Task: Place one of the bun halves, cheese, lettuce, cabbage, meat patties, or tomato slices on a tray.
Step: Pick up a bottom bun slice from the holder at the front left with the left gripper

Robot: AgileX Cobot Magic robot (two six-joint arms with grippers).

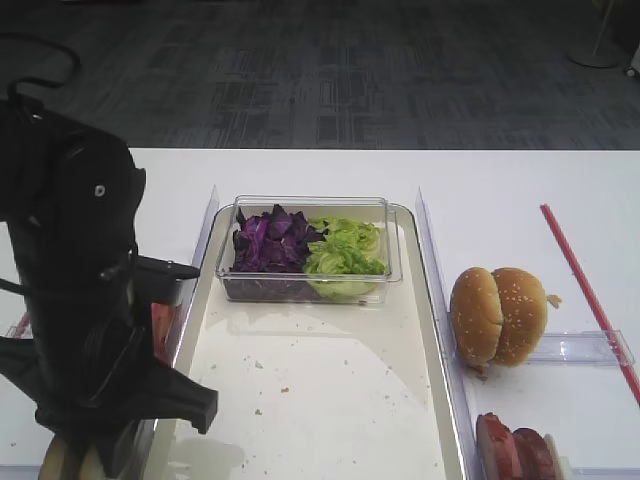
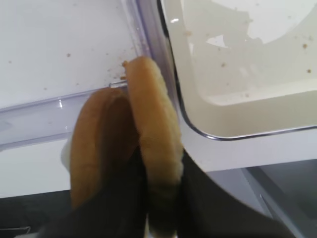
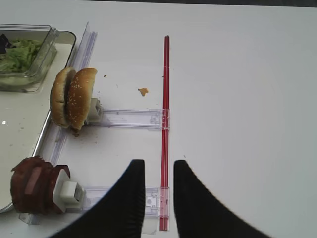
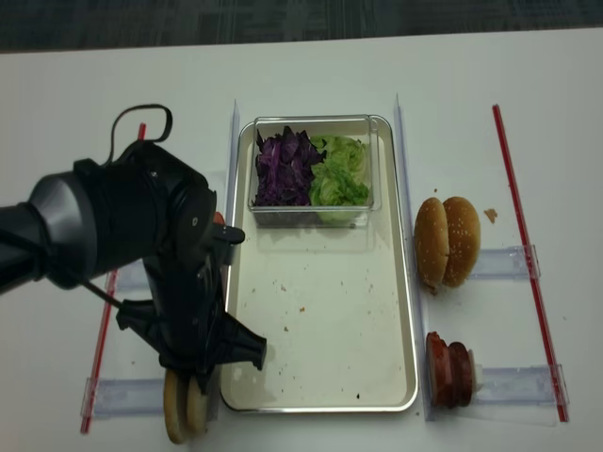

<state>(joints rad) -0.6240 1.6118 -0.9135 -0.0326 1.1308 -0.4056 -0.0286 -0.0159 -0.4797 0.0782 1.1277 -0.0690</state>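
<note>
Two tan bun halves stand on edge in a clear holder off the tray's near-left corner. My left gripper (image 2: 161,166) is shut on the right bun half (image 2: 153,124); the other bun half (image 2: 96,144) leans against it. The cream tray (image 4: 320,320) holds only crumbs and a clear box of purple cabbage (image 1: 268,242) and green lettuce (image 1: 345,250). Dark meat patties (image 3: 29,184) stand right of the tray. A red sliver of the tomato slices (image 1: 162,322) shows behind the left arm (image 4: 141,245). My right gripper (image 3: 158,166) is open, empty, above a red strip. The cheese is out of view.
Two halves of a sesame-seeded bun (image 1: 498,313) stand in a clear holder right of the tray. Red strips (image 3: 165,99) run along the outer sides of the white table. A crumb (image 3: 143,91) lies near the right strip. The table's near edge is just below the tray corner (image 2: 233,134).
</note>
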